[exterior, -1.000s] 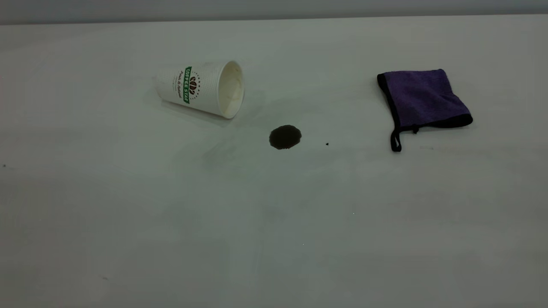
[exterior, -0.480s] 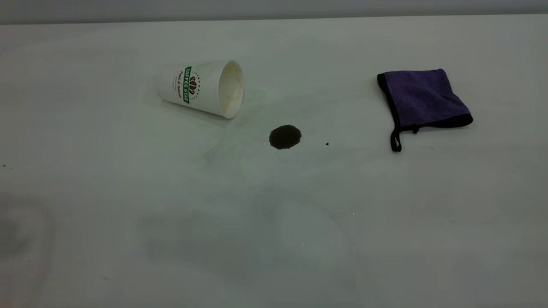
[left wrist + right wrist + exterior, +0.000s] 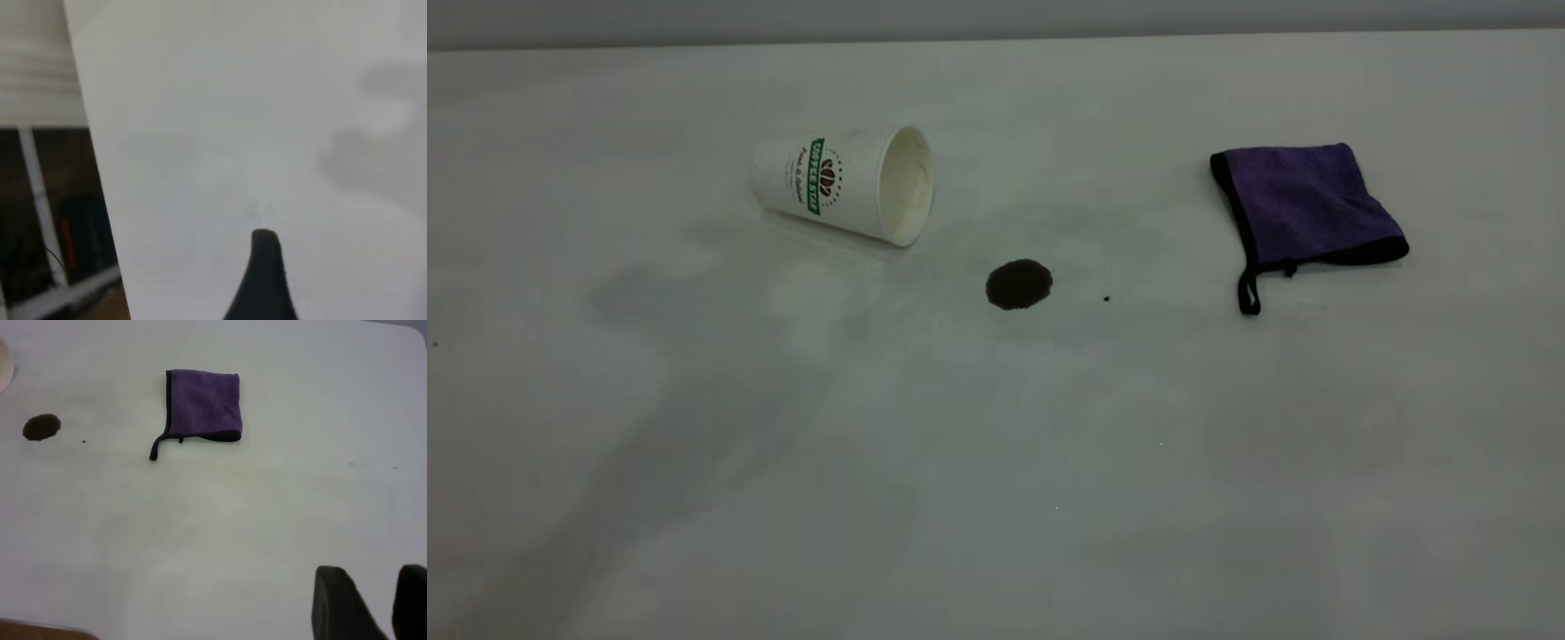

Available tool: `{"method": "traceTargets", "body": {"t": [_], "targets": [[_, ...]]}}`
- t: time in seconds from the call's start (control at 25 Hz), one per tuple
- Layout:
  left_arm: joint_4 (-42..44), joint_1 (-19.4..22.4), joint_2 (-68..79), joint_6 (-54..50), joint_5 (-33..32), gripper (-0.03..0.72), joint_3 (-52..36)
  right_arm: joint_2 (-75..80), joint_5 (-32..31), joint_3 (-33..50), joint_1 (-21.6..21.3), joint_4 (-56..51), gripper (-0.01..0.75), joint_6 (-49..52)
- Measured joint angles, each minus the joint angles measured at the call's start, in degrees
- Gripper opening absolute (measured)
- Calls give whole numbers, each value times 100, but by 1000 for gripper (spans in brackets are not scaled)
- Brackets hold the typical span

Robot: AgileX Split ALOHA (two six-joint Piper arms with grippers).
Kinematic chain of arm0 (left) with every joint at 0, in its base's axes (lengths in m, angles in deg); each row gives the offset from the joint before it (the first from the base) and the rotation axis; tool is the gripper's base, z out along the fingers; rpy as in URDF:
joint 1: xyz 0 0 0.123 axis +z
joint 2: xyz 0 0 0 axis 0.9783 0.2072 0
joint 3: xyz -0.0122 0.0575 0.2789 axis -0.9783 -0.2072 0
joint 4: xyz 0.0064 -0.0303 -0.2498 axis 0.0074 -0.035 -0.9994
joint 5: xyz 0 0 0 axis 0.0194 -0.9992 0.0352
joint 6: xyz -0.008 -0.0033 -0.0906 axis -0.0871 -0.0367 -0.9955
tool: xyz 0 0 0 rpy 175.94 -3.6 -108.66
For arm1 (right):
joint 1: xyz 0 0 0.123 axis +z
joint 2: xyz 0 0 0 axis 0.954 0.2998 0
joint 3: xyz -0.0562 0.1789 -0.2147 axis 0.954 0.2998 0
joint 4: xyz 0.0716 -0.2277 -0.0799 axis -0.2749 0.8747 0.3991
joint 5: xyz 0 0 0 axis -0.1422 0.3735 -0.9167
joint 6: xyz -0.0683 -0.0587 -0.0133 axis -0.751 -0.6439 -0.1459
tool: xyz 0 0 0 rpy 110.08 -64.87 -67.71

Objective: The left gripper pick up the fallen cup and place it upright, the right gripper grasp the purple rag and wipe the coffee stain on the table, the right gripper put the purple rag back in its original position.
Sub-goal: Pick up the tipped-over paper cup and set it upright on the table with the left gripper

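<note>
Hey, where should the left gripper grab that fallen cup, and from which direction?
Grip the cup across its ribbed side wall, near the middle, coming down from above. It lies on its side on the table with the open mouth facing the coffee stain, so the wall's top is exposed.

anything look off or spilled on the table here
Yes. The cup lies tipped on its side with its mouth toward a round coffee stain on the table. The purple rag lies apart, untouched.
</note>
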Motion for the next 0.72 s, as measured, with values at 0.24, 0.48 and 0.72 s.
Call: {"method": "traceTargets", "body": {"t": [0.24,0.48,0.72], "targets": [[332,-635,1722,-346,-89,704,1330,0,0,0,0,0,238,0],[551,-1111,2880,-374,-83,699,2358,0,0,0,0,0,238,0],[664,-1209,3698,-385,-66,695,2967,0,0,0,0,0,238,0]]}}
